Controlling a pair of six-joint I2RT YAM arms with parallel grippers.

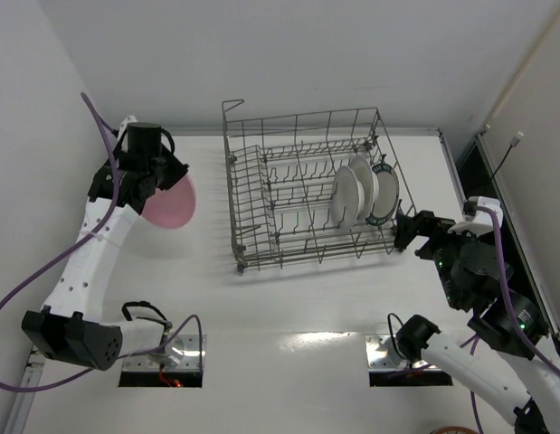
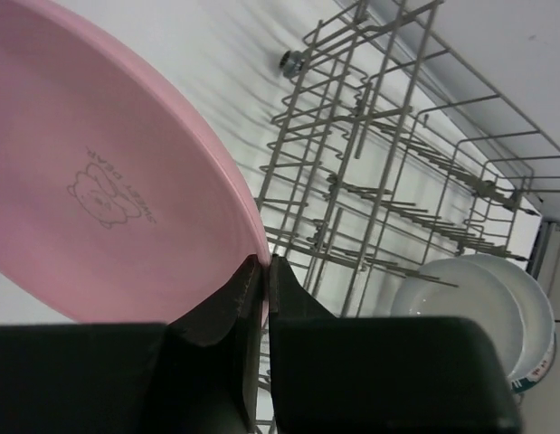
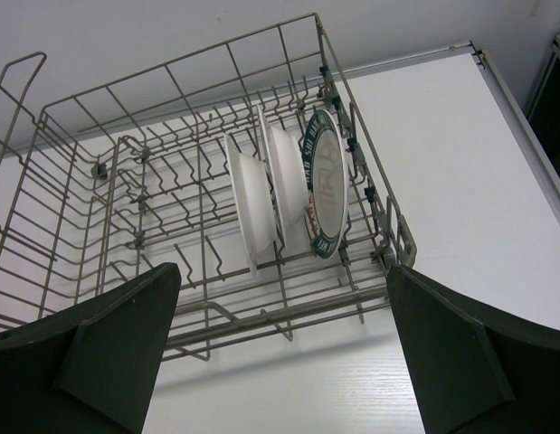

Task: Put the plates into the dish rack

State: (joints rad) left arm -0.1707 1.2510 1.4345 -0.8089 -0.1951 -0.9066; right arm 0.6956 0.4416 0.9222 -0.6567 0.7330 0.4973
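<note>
While pinching the pink plate (image 2: 108, 181) by its rim in the left gripper (image 2: 261, 271), left of the rack (image 1: 252, 172), swing it upright over the wall into a free slot beside the three standing plates (image 1: 361, 192), keeping the splayed-open right gripper (image 3: 284, 339) clear.

Left arm extended, left claw (image 2: 264, 262) clamped on pink plate (image 2: 108, 181), right claw (image 3: 281, 271) spread wide

- We're seeing pink plate (image 2: 90, 117) running off top & left edges; its print's too small to read.
- We're losing markings on teal-rimmed plate (image 3: 327, 181) to blur.
</note>
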